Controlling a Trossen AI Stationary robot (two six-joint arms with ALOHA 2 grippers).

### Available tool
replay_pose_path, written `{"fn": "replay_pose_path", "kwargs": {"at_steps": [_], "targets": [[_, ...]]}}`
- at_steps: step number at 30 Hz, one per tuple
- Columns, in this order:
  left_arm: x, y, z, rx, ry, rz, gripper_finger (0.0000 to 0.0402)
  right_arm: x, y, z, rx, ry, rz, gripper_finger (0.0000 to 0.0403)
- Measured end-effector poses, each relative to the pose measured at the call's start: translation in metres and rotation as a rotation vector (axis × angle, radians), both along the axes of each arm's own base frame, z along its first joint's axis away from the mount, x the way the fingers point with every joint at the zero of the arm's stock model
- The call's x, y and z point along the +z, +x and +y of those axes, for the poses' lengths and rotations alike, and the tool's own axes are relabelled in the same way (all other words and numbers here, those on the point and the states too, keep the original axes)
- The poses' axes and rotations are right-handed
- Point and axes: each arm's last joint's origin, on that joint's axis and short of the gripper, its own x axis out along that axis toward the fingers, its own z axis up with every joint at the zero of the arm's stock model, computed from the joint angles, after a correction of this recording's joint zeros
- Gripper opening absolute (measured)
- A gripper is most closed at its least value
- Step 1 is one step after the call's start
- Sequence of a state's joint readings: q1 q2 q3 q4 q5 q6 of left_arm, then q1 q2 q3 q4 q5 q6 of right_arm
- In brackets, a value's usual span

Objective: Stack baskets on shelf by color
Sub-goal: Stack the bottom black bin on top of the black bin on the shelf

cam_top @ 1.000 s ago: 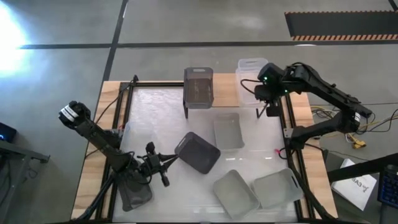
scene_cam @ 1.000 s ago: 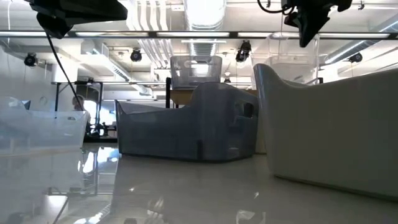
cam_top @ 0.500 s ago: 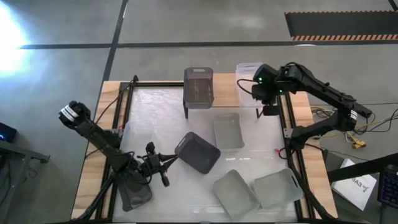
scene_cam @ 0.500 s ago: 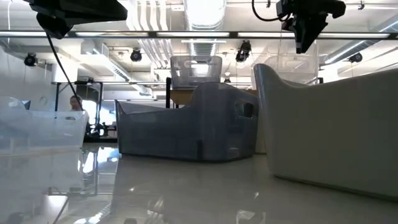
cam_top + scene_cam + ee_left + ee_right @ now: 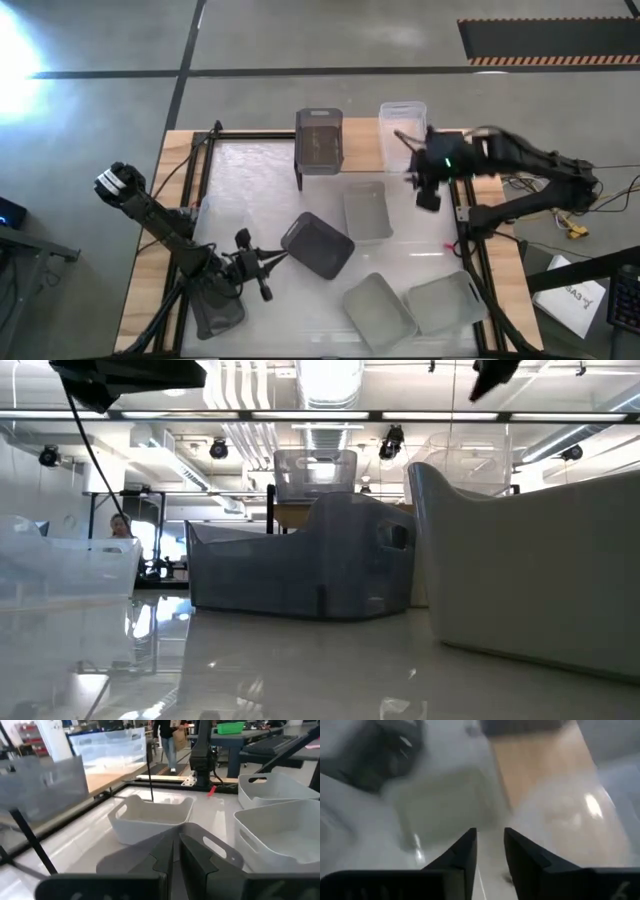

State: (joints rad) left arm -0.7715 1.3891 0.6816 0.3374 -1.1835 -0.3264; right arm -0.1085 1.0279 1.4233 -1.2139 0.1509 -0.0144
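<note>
The shelf (image 5: 362, 147) stands at the table's far edge. On its board sit a dark grey basket (image 5: 320, 139) and a clear basket (image 5: 403, 128). A light grey basket (image 5: 366, 212) lies on the table just in front of the shelf. Another dark grey basket (image 5: 318, 245) lies mid-table, and two light grey ones (image 5: 378, 310) (image 5: 444, 302) lie near the near edge. My right gripper (image 5: 426, 194) hovers in the air right of the shelf's front, slightly open and empty. My left gripper (image 5: 272, 260) is shut at the mid-table dark basket's left corner (image 5: 150, 862). My left gripper's shut fingertips (image 5: 167, 852) point level from the table's left at the rim of the mid-table dark grey basket (image 5: 220, 851). Whether they touch it I cannot tell.
Black frame rails (image 5: 205, 170) run along both sides of the table. Another bin (image 5: 216, 312) lies under the left arm at the near-left corner. Open tabletop shows left of the shelf (image 5: 245, 190). A person (image 5: 170, 740) walks in the room behind.
My right gripper has drawn back from above the clear basket on the shelf toward the table's near edge and risen, moving fast enough to blur. The clear basket stays on the shelf. The left arm has kept still.
</note>
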Motion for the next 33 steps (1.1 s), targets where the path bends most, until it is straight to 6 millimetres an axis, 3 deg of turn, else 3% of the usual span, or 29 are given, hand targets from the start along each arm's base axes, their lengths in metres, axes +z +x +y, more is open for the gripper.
{"fn": "replay_pose_path", "kwargs": {"at_steps": [4,12,17,22,27,33], "targets": [[0.012,0.004,-0.005,-0.048,0.086,0.034,0.0012,-0.026,0.005,0.049,0.109,-0.006,-0.147,0.0057],[0.064,0.018,-0.021,-0.231,0.23,0.139,0.0012,-0.111,0.019,0.15,0.311,-0.072,-0.303,0.0023],[0.099,0.014,-0.017,-0.248,0.091,0.316,0.0012,-0.149,0.019,0.2,0.374,-0.133,-0.36,0.0013],[0.116,0.009,-0.013,-0.272,-0.061,0.487,0.0012,-0.176,0.019,0.232,0.372,-0.215,-0.334,0.0011],[0.11,0.007,-0.021,-0.472,-0.2,0.828,0.0012,-0.194,0.028,0.249,0.397,-0.254,-0.284,0.0011],[0.069,-0.001,-0.031,-0.551,-0.281,1.469,0.0012,-0.206,0.037,0.26,0.425,-0.302,-0.246,0.0011]]}}
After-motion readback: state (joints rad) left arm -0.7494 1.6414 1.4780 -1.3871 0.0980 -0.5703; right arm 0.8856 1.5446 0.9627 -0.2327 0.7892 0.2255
